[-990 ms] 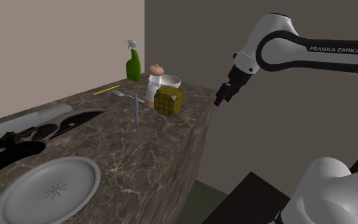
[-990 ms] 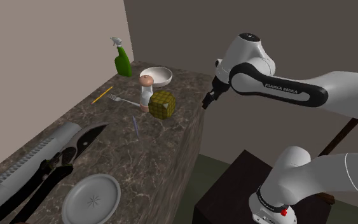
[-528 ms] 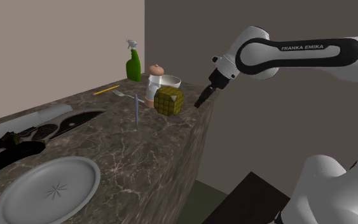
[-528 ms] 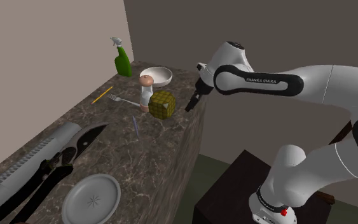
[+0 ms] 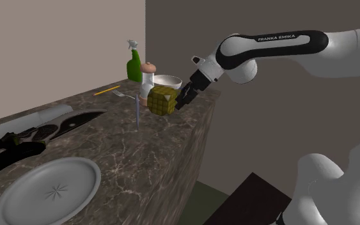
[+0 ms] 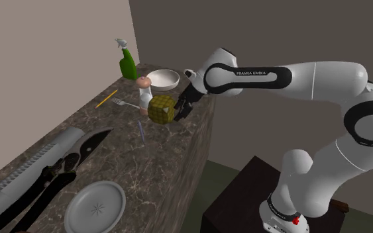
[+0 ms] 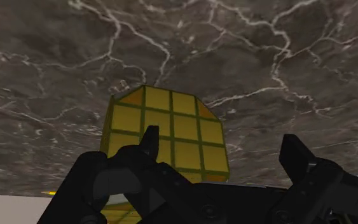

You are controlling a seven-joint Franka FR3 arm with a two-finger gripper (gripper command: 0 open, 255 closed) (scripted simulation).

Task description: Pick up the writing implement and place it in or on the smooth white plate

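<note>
Now | claw (image 5: 183, 102) spread apart, at yellow cube (image 5: 162, 100) | pencil (image 5: 107, 90), probably, lies well apart beyond cube

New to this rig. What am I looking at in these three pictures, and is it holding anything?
It is a simulated white Franka arm ending in a black two-finger gripper. Two pictures come from outside cameras looking down over the dark marble counter. The third comes from a camera on the hand, looking along the fingers. On the counter lie a yellow cube, a white bowl, a green spray bottle, a fork, a yellow pencil and a grey plate. The fingers stand open right beside the cube and hold nothing.
</note>
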